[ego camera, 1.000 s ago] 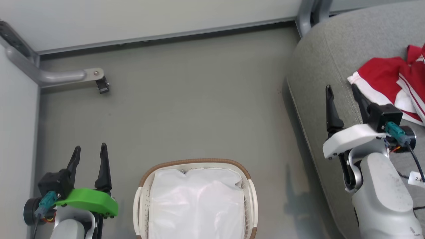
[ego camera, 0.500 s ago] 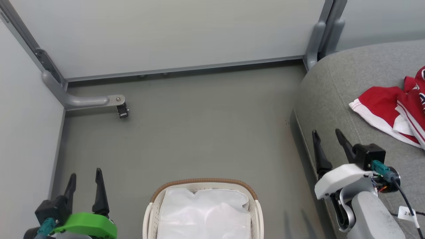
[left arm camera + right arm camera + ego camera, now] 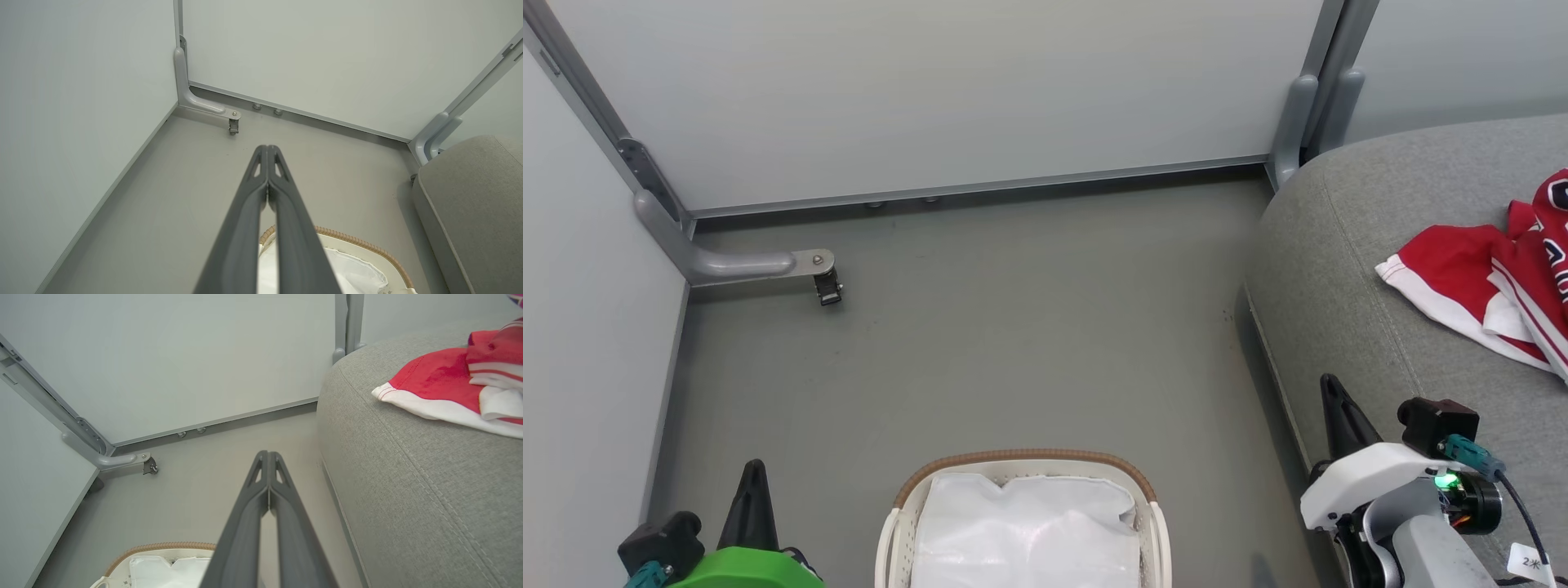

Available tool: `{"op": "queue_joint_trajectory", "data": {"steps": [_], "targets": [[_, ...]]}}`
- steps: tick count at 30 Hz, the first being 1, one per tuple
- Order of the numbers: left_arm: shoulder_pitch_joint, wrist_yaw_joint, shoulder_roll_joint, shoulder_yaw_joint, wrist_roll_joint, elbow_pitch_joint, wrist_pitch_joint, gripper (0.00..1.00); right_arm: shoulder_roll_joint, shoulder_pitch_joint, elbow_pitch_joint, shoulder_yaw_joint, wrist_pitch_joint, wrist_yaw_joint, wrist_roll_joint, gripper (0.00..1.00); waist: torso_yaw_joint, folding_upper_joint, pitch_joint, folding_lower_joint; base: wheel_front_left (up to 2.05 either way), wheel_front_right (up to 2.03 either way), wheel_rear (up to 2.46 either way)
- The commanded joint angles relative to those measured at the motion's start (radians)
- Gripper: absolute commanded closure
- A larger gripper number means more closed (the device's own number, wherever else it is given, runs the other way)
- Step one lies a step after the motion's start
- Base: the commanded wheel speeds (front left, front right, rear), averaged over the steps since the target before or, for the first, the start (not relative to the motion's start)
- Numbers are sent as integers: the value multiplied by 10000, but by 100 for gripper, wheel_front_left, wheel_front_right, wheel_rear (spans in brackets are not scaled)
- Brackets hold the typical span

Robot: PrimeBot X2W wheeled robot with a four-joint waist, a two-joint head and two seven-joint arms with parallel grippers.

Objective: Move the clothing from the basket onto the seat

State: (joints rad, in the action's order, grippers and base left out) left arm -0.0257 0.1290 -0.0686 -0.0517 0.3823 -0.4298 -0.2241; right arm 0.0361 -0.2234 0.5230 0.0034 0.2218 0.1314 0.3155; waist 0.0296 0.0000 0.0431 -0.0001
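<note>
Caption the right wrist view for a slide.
Shut, empty right gripper; red clothing lies on the grey seat, basket at lower left.

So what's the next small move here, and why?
Probably bend for a fuller look into the basket: the red clothing lies on the seat, the visible part of the basket holds just its white liner, and the left gripper and right gripper are shut on nothing.

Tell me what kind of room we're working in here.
Probably a partitioned test cell staged as a living room: pale partition panels on a castered metal foot, a grey sofa seat, and a laundry basket on grey floor.
</note>
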Motion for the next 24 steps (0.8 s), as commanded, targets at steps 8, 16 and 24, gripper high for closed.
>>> {"op": "queue_joint_trajectory", "data": {"steps": [8,16,24], "targets": [[-195,4,-3,-100,1618,407,396,100,56,62,-564,-142,-383,-2,1714,100,-21,0,-27,1,0,0,0],[-278,6,15,-154,2836,586,727,100,69,191,-840,-249,-710,-2,2996,100,-41,0,-54,1,0,0,0],[-360,8,33,-209,3945,742,1034,100,81,314,-1078,-356,-1019,-3,4166,100,-60,0,-81,1,0,0,0]]}}
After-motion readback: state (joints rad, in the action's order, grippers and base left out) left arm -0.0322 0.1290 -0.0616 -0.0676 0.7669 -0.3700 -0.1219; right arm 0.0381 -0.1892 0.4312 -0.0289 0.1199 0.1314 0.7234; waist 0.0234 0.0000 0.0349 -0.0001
